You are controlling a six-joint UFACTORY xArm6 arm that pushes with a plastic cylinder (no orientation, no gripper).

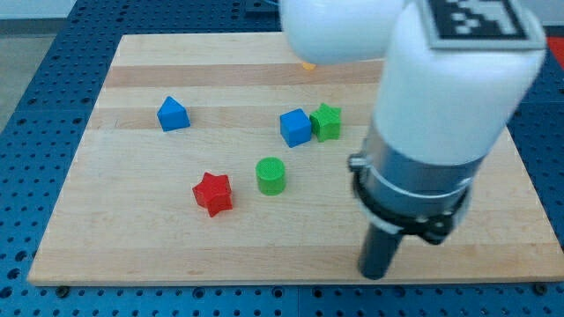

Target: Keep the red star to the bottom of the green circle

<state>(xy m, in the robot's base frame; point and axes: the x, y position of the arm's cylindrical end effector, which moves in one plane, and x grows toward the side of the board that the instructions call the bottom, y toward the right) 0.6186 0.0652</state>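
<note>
The red star (212, 193) lies on the wooden board, just to the lower left of the green circle (270, 175), a small gap between them. My tip (375, 275) rests near the board's bottom edge, well to the right of and below both blocks, touching neither.
A blue cube (295, 127) and a green star (326, 121) sit side by side above the green circle. A blue triangular block (173, 114) is at the upper left. A sliver of a yellow block (307, 64) shows under the arm (441, 97) at the top. The board's bottom edge (264, 280) is close below my tip.
</note>
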